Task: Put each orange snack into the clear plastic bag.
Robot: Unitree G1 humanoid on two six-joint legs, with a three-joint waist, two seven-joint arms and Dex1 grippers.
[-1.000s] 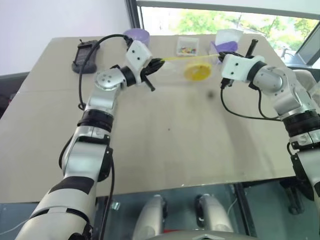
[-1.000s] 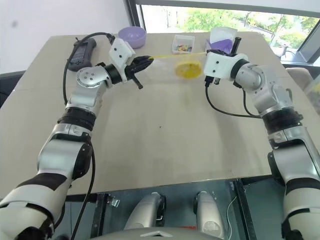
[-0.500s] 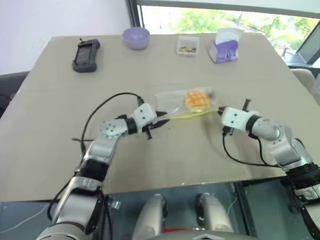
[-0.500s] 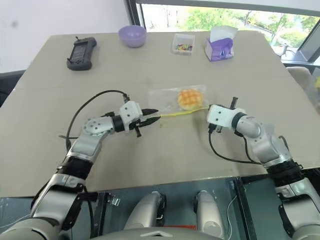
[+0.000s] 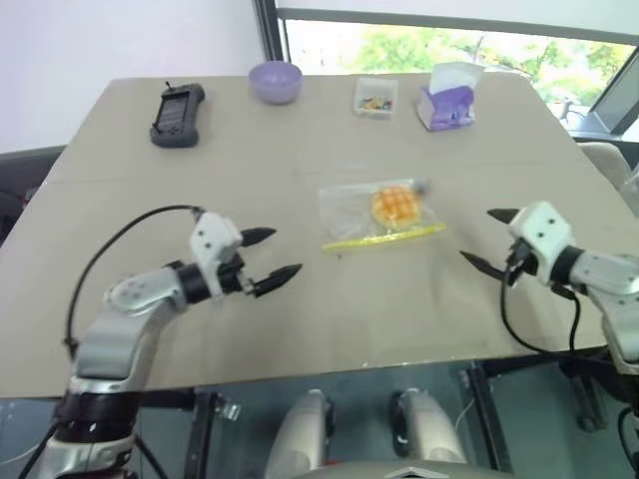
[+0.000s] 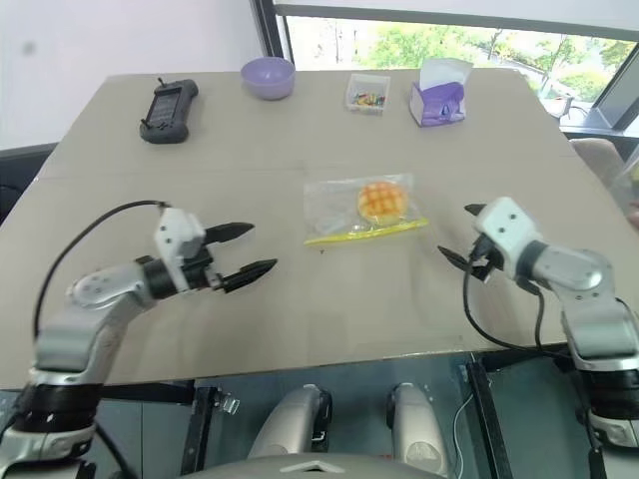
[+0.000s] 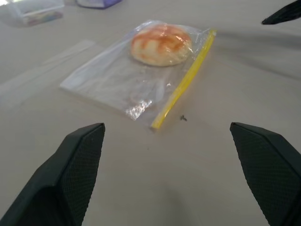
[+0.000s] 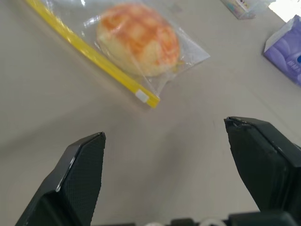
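A clear bag [image 5: 377, 214] lies flat near the middle of a tan table [image 5: 300, 130], its yellow seal strip along the near edge, with the round orange snack [image 5: 393, 204] inside it toward its right end. The left gripper [image 5: 268, 256] and right gripper [image 5: 487, 239] hover on either side of the bag, both apart from it, fingers spread wide and holding nothing. Along the far edge sit a black handset [image 5: 177, 113], a purple bowl [image 5: 275, 81], a small clear box [image 5: 374, 96] and a purple tissue box [image 5: 449, 97].
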